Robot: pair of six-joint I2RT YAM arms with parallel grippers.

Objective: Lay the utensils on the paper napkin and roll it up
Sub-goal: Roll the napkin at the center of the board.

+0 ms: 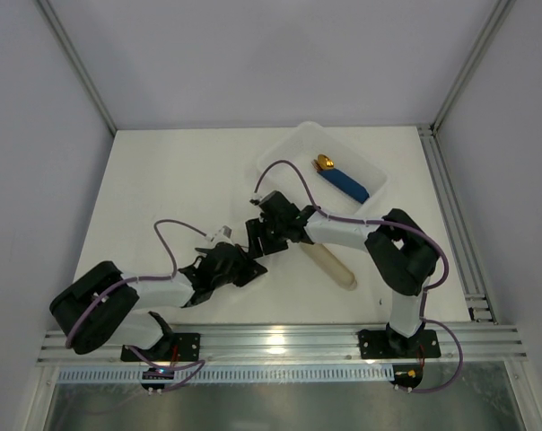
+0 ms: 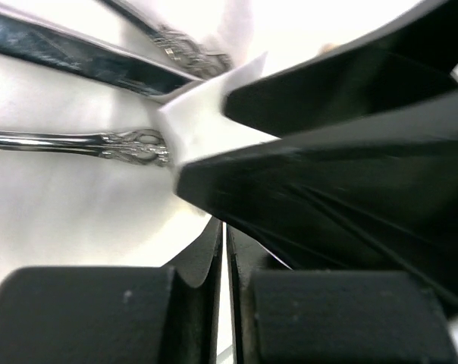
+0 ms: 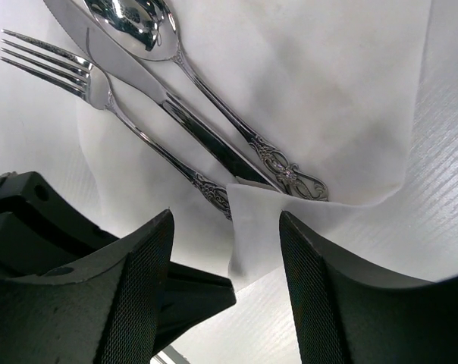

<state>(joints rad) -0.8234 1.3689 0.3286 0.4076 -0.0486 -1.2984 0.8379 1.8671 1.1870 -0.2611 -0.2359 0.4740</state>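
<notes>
The utensils, a fork point(image 3: 100, 95), a knife point(image 3: 176, 114) and a spoon point(image 3: 138, 23), lie side by side on the paper napkin point(image 3: 312, 98). One napkin corner point(image 3: 255, 227) is folded up over the handle ends. My right gripper point(image 3: 226, 216) stands open just above that corner, one finger on each side, touching nothing. My left gripper point(image 2: 223, 224) is shut low beside it, with a thin white sliver of napkin edge between its jaws. From the left wrist, ornate handles point(image 2: 130, 144) and the raised corner point(image 2: 202, 121) show. From above, both grippers point(image 1: 244, 268) point(image 1: 264, 232) meet mid-table and hide the cutlery.
A white plastic tray point(image 1: 280, 153) stands at the back right, holding a blue-handled, gold-tipped piece point(image 1: 347, 186). A beige oblong sleeve point(image 1: 332, 265) lies under the right forearm. An aluminium rail point(image 1: 271, 341) runs along the near edge, and frame posts rise at the far corners.
</notes>
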